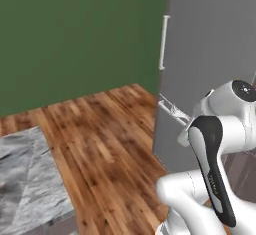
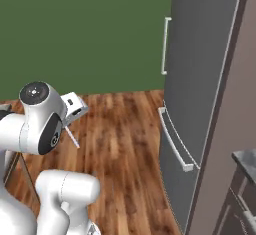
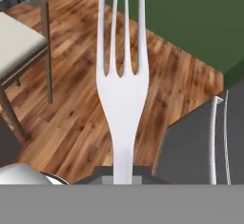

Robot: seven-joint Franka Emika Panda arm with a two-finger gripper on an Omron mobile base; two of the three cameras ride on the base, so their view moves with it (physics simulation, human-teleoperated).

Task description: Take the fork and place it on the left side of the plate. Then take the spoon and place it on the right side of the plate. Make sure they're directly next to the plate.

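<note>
Fingers [image 3: 123, 176] tight around fork [image 3: 121, 89] handle

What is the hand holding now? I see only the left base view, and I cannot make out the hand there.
Observer: The fingers are shut on the fork. In the hand view its prongs point away from the hand.
Operator: What is beyond the fork?
Observer: Wooden floor, and a chair with a pale seat off to one side.
Operator: Can you see the fork from the other side too?
Observer: Yes. In the right base view it is a thin sliver sticking out below the hand.
</note>
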